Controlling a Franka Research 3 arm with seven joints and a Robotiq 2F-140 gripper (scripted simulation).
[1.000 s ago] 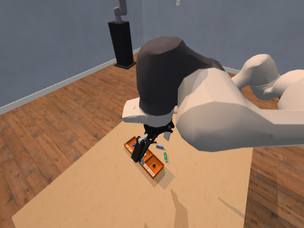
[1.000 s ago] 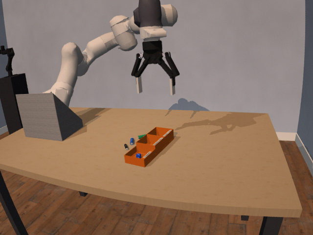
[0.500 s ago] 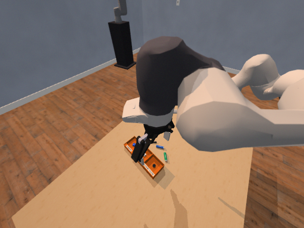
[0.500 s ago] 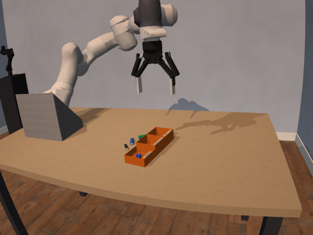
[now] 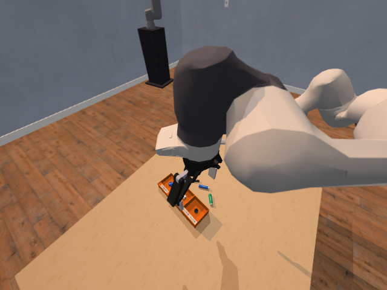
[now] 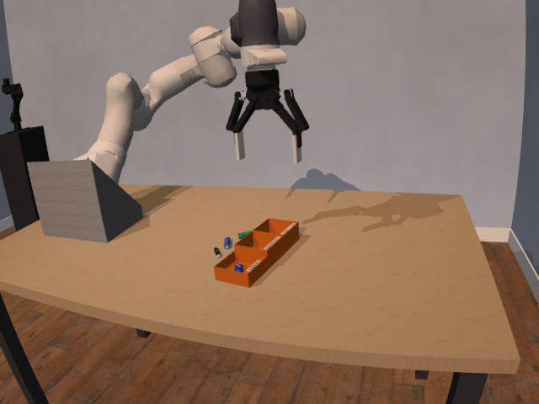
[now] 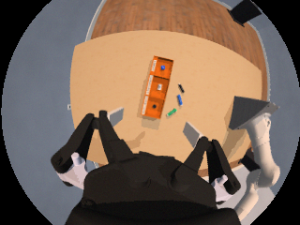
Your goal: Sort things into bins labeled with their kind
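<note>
Three orange bins (image 6: 258,251) stand joined in a row mid-table, each with a white label; they also show in the top view (image 5: 184,199) and the wrist view (image 7: 157,86). One end bin holds a small blue thing (image 6: 237,267). The other end bin holds a small black thing (image 5: 196,211). The middle bin shows a pale thing (image 7: 159,86). Beside the bins on the table lie a blue cylinder (image 6: 226,242), a green cylinder (image 5: 210,199) and a small black cylinder (image 6: 216,251). My gripper (image 6: 266,151) hangs high above the bins, wide open and empty.
A grey wedge block (image 6: 82,199) stands at the table's far left by the arm's base. A black pedestal (image 6: 19,173) stands off the table beyond it. The arm's shadow falls across the table's far right.
</note>
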